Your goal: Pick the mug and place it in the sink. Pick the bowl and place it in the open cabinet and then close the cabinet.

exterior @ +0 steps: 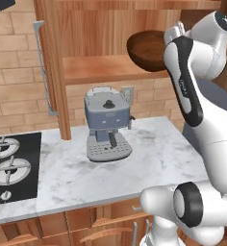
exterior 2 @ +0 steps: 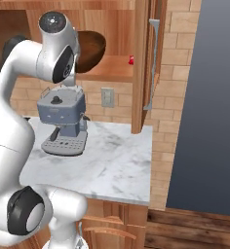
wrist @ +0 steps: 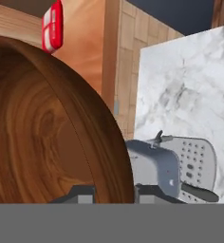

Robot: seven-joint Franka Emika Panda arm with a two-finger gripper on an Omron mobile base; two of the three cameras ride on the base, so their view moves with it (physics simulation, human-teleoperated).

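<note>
Jaws clamped on bowl [wrist: 47, 133] rim. Bowl tilted, overhanging front edge of cabinet [exterior: 53, 72] shelf [exterior: 106, 67], door open. Coffee machine [exterior: 106, 122] directly below on surface [exterior: 154, 158]; open marble to its right.

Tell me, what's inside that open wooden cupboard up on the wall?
A dark wooden bowl, tilted at the front of the cabinet shelf with the gripper closed on its rim, and a small red item farther back. The arm hides the shelf's other end.
</note>
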